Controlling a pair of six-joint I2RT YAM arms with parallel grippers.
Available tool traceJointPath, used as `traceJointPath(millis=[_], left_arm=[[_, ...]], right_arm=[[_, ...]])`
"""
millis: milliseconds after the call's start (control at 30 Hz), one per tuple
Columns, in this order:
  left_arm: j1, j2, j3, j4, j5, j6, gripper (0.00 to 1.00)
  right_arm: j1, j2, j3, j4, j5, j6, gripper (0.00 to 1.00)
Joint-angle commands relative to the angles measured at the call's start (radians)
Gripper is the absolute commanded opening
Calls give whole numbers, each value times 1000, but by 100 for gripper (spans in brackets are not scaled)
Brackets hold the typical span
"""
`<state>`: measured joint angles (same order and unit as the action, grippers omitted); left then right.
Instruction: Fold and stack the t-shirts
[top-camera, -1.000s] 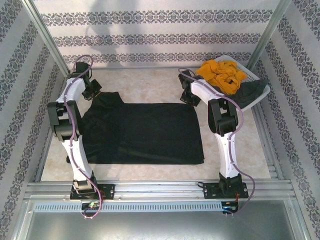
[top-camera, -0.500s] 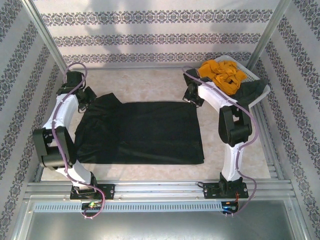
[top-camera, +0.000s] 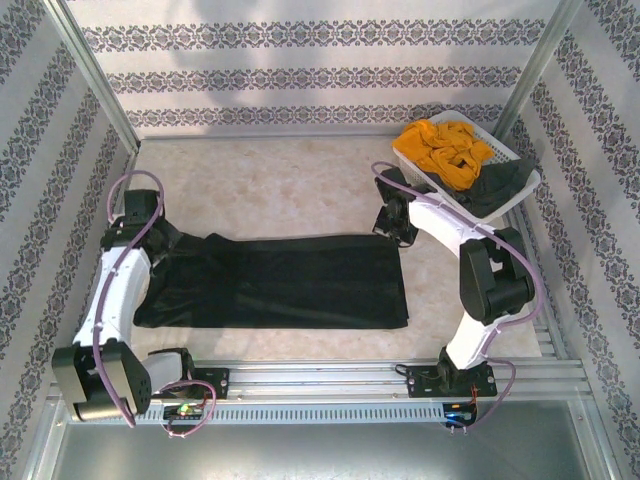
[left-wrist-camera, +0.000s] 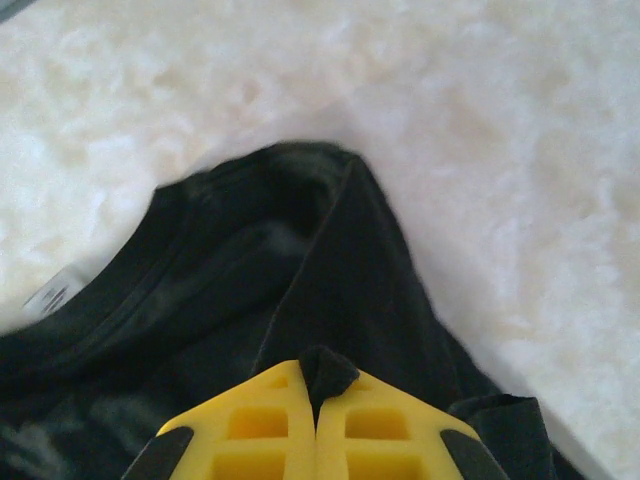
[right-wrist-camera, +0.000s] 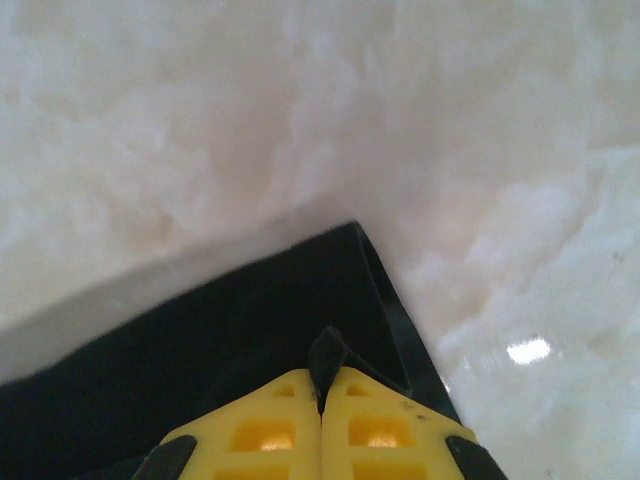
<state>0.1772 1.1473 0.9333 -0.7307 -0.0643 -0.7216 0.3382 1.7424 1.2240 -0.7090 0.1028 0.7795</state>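
- The black t-shirt (top-camera: 290, 280) lies on the pale marbled surface (top-camera: 280, 185) near the arm bases, as a long, low band of smooth cloth doubled over on itself, its left end rumpled.
- In the left wrist view the ribbed neckline of the shirt (left-wrist-camera: 250, 300) curves across dark folds, with a white neck label (left-wrist-camera: 55, 293) at its edge.
- The left fingers (left-wrist-camera: 270, 420) are pressed together, pinching a small tuck of the black cloth. In the top view they (top-camera: 168, 238) sit at the shirt's far left corner.
- The right fingers (right-wrist-camera: 380, 430) are likewise pressed together on a nip of cloth at a sharp corner of the shirt (right-wrist-camera: 200, 380). From above they (top-camera: 398, 225) are at the far right corner.
- A mustard-yellow t-shirt (top-camera: 445, 150) is bunched in the white basket (top-camera: 410, 160) at the far right, with a dark grey t-shirt (top-camera: 495, 185) lying beside it.
- A second ago the black shirt lay spread as a much deeper rectangle. Both arms have since drawn its far edge towards the near edge, so the band is now narrower front to back.
- The basket and its two shirts have not moved.
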Motion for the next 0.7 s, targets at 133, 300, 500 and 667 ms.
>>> traceJointPath(millis=[133,300,500,667], left_arm=[[7,-101,-113,-106,-40,-83,0],[7,-134,-106,-149,-79,-89,0],[7,-151,-93,-212,-88,-87,0],[7,-182,-135,-234,-84,-102,0]], right_arm=[[35,-76,-120,-5,-31,13,0],[41,-104,-145,-27,-14,20,0],[50,-141,-167,-51,2,22,0],[58,-157,-207,-48,-3,32,0]])
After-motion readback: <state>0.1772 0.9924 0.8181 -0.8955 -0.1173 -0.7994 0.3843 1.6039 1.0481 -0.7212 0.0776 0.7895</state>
